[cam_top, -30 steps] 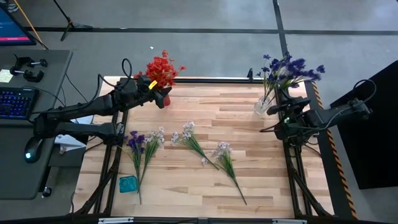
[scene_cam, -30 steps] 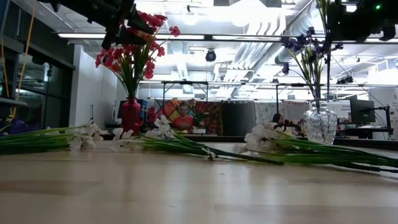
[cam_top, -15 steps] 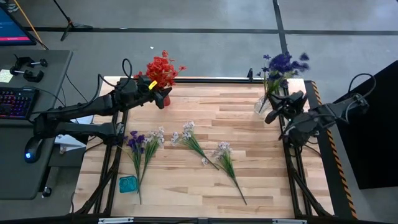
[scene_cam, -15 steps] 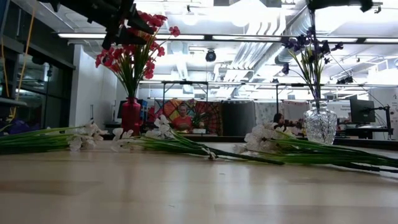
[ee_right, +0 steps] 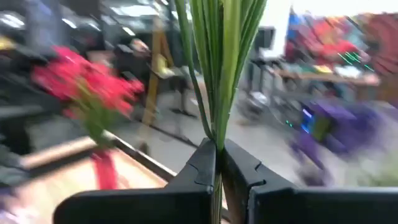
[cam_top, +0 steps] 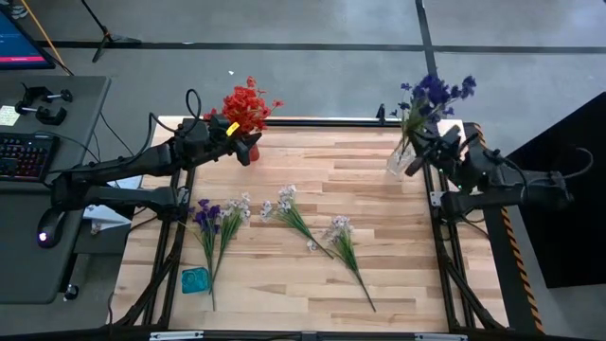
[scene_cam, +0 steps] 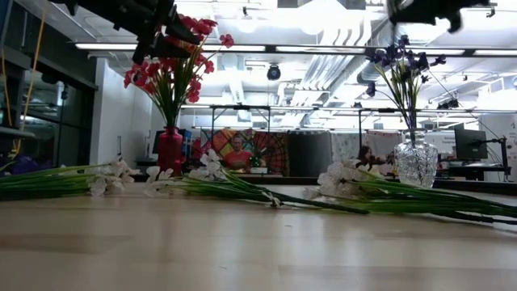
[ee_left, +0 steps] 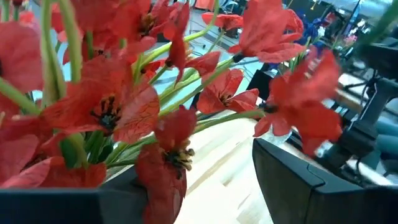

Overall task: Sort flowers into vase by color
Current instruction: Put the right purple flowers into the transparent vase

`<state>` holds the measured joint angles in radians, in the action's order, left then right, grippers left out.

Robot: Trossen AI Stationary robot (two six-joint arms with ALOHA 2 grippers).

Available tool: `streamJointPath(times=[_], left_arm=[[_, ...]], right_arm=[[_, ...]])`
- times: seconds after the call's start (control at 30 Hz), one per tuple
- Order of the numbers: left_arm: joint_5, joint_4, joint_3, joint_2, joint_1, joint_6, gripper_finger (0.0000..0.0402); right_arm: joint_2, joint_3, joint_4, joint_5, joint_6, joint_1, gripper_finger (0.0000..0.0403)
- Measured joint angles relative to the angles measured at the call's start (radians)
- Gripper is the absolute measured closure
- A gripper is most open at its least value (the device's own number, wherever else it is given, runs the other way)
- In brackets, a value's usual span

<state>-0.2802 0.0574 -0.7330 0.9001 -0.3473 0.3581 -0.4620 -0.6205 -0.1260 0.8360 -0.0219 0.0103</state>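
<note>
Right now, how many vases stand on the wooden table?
2: a red vase of red flowers at the far left corner, a clear glass vase of purple flowers at the far right.

Tabletop (cam_top: 379, 237): light wood planks, black frame.
Teal object (cam_top: 195, 279): near front-left corner.
Keyboard (cam_top: 24, 155): on side desk (cam_top: 57, 227), w/ mouse (cam_top: 44, 236).

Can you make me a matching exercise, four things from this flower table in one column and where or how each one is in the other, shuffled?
Things:
1. red flowers
2. purple flowers
3. white sprigs
4. right gripper

Places or states:
A. lying flat on the table
B. in the clear vase
C. shut on green stems
D. in the red vase

Pairs: 1-D, 2-B, 3-A, 4-C
</note>
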Motion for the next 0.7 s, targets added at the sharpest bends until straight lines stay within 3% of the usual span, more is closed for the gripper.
streamJointPath(times=[0.23, 0.4, 0.7], left_arm=[[-0.023, -0.003, 0.0, 0.0, -0.029, -0.132, 0.0211], [-0.029, -0.026, 0.0, 0.0, -0.091, -0.151, 0.0211], [0.013, -0.061, 0.0, 0.0, -0.158, -0.178, 0.0211]], right_arm=[[0.084, 0.001, -0.305, 0.238, 0.209, -0.004, 0.0403], [0.036, 0.031, -0.258, 0.332, 0.22, -0.004, 0.0403], [-0.056, 0.106, -0.185, 0.396, 0.234, -0.005, 0.0403]])
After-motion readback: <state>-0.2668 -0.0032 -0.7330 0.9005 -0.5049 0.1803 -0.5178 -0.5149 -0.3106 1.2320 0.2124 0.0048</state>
